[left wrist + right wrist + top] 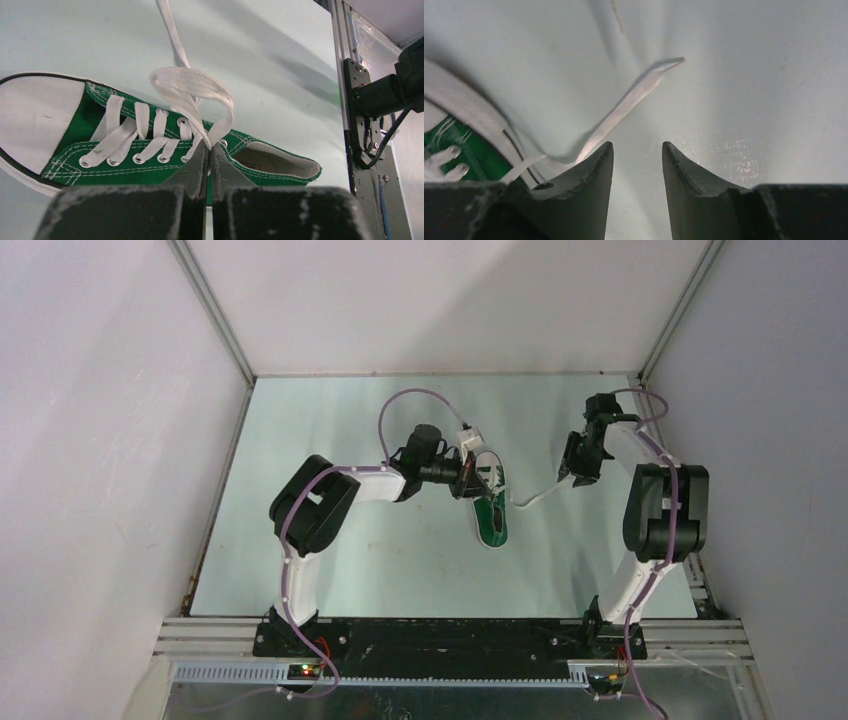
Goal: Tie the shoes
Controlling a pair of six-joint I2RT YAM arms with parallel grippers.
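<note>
**Green sneaker (491, 512) held by its lace**

Canvas shoe lies mid-table (350, 540), toe toward the far side. The left gripper (210, 150), reaching in from the left, is pinched tight on the white lace loop (192, 90) above the eyelets. The right gripper (638, 150), right of the shoe, has its fingers parted and empty, near the loose lace end (629, 100).
</note>
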